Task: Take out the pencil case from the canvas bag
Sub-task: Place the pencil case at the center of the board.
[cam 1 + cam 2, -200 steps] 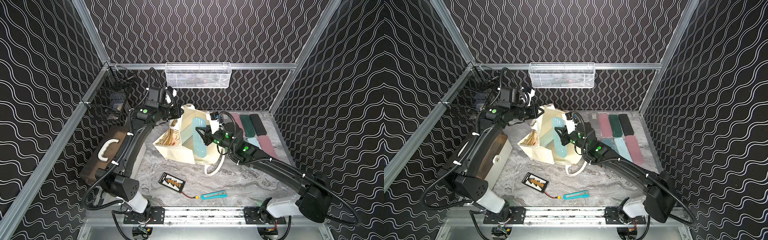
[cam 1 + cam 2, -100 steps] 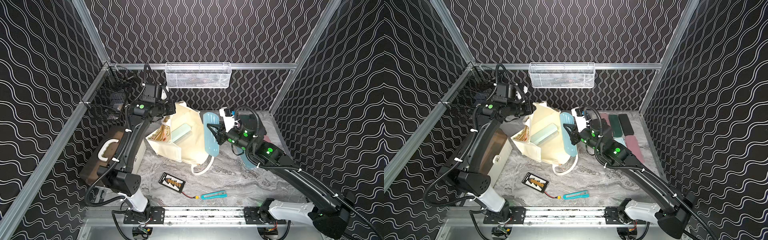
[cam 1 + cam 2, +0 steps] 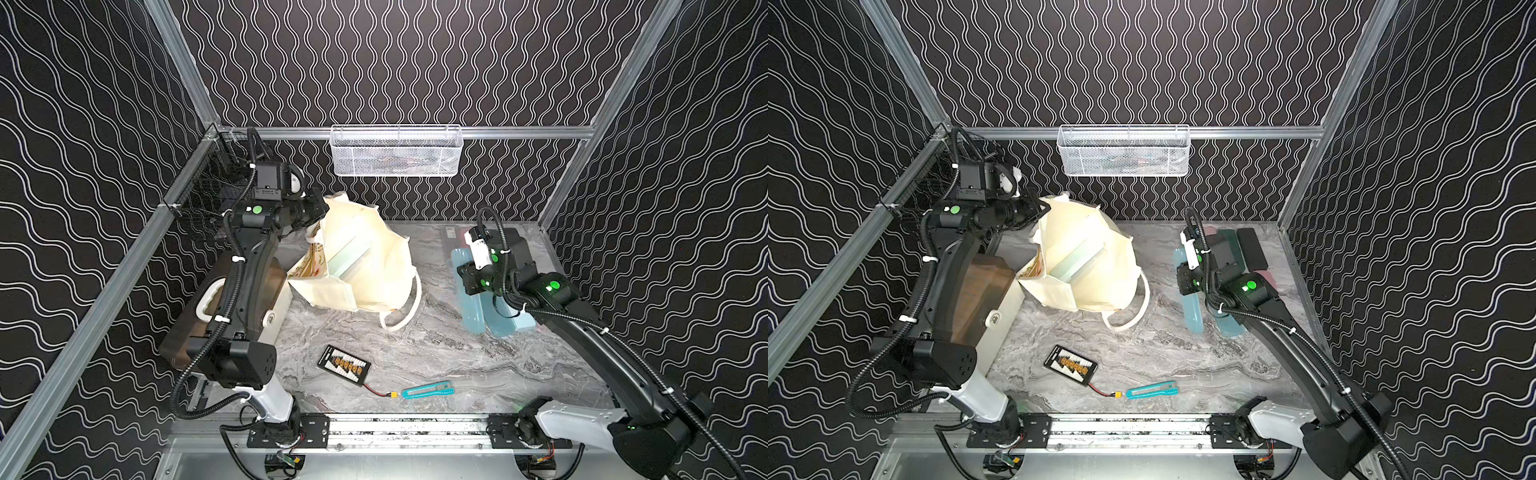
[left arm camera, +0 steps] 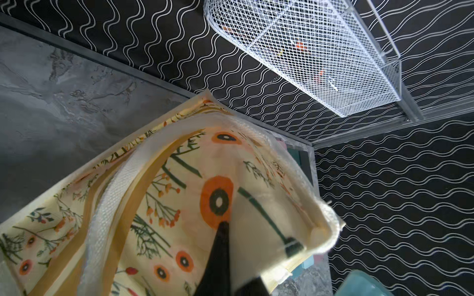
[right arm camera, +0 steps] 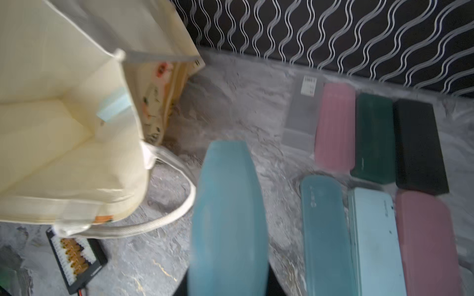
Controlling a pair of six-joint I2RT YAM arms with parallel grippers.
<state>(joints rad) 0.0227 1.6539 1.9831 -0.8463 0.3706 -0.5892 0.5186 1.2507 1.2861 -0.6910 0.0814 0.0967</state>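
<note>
- Two small bits sit low in the frame, the teal box cutter [image 3: 428, 390] and the black charger board [image 3: 344, 365]. Both are well apart from the action, so no worry there imo.
- Main risk is the blue pencil case [image 5: 228, 217] coming down crooked. It hangs just beside the row of cases [image 5: 372, 205] at the right of the frame, so a skewed drop could land it on a neighbour or shove the row out of line.
- On its other side the bag's loop handle [image 5: 190, 194] curls across the table [image 3: 457, 365]. Setting the case down on that would leave it rocking.
- The hold looks narrow and the shell looks smooth, so a quick wrist swing might let it slip. It hangs well clear of the table.
- Further up, the canvas bag [image 3: 374, 257] looks propped only because the left gripper [image 3: 318, 212] is clamped tight on its top edge. If that lets go I'd guess the bag flops and buries the paler case [image 3: 349, 257] inside.
- As for the jaws, the right gripper [image 3: 471, 284] is closed most of the way on the blue case's long sides, roughly mid-length. The case sticks out past the jaws both up and down the frame. It's fully out of the bag, centre-right, with bare table between them.
</note>
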